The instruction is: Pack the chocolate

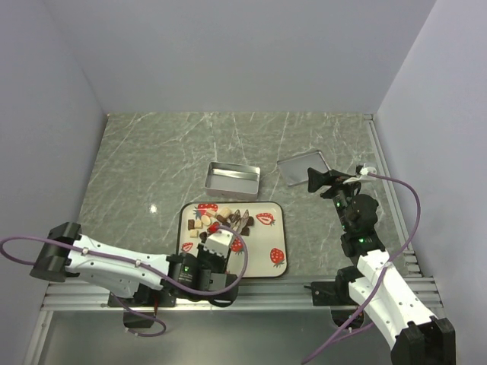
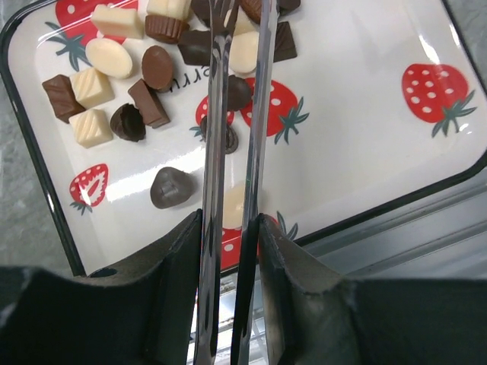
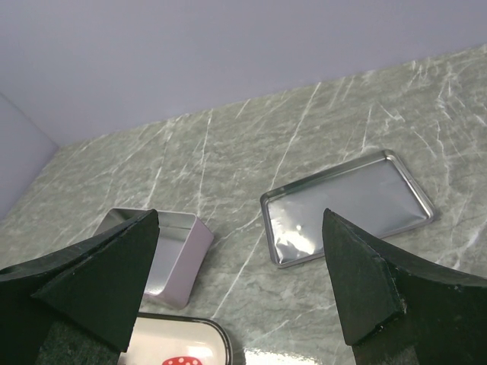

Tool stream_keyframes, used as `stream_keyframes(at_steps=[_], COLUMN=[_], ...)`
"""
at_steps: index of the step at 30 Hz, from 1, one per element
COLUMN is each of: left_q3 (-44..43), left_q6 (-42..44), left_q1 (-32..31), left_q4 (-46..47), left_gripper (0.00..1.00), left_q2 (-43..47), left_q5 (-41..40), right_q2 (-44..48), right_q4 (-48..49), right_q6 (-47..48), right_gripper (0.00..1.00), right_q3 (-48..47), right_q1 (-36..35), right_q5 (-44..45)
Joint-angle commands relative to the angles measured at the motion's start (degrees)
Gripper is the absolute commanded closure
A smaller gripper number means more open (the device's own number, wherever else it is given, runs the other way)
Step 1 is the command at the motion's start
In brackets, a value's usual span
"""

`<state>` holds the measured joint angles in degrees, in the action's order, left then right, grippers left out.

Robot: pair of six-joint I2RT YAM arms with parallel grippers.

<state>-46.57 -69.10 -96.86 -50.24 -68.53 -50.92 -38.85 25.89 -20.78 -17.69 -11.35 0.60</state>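
Note:
The chocolate is several small dark brown, light brown and cream pieces on the left part of a white strawberry-print tray. In the left wrist view the pieces lie mostly at the upper left. One dark piece lies apart, and a cream piece shows between the tong blades. My left gripper is shut on metal tongs, whose tips reach over the pile. My right gripper is open and empty, above the table near the tin lid.
An open rectangular metal tin stands behind the tray. Its flat lid lies to the right of it. The tray's near edge is close to the table's front rail. Walls stand at the left, back and right.

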Motion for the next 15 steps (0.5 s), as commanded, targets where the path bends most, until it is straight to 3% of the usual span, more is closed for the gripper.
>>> stream_keyframes(at_steps=[1,5,15], left_q3=[-0.1,3.4,2.7], left_q6=[-0.4,3.4,1.9], left_q1=[-0.3,0.5,2.7], left_q4=[2.1,8.3,6.2], left_gripper=[0.60,0.62,0.61], left_q2=[2.3,7.4,4.8], left_q5=[-2.0,-1.1,0.2], right_q2=[0.2,0.2,0.0], right_q4=[1.7,1.7,1.8], right_q6=[-0.3,-0.4,-0.4], right_gripper=[0.06,0.06,0.06], right_q3=[-2.2,-2.0,-2.1], right_q1=[0.4,0.4,0.4], right_q5=[-0.4,-0.4,-0.4])
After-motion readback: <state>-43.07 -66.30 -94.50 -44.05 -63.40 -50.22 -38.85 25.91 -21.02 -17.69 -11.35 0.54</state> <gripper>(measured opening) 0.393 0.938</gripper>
